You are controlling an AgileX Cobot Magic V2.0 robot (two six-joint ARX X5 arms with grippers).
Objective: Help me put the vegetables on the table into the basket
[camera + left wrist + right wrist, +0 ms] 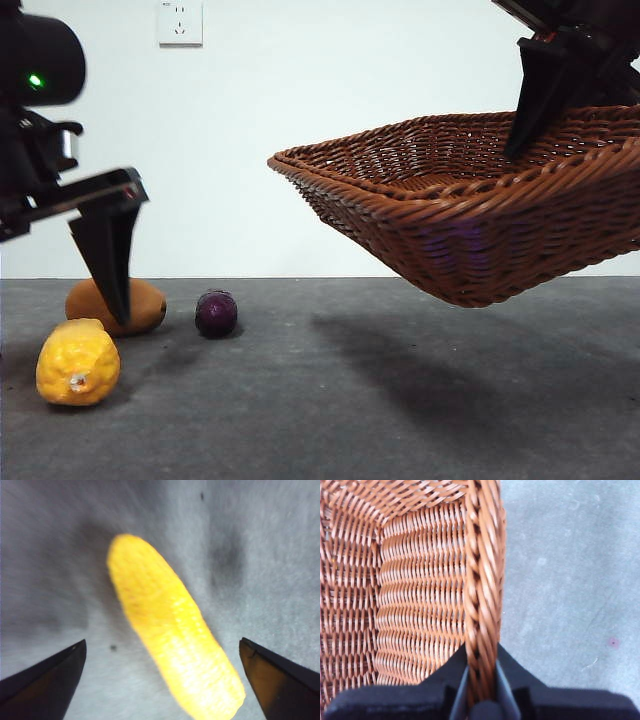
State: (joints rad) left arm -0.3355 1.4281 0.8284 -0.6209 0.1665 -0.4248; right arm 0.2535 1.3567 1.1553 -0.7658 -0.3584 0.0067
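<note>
Right end effector (481, 690) clamped on braided rim of wicker basket (410, 595), grey desk (570, 580) beside it.

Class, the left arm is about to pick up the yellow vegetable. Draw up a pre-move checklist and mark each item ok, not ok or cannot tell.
1. Left gripper open: ok.
2. Bumpy yellow oblong vegetable between its fingers: ok.
3. Right gripper clamped on the reddish-brown woven wicker basket rim: ok.
4. Basket lifted off the dark grey table: ok.
5. Basket level: not ok, tilted.
6. Basket bottom free of items: cannot tell.
</note>
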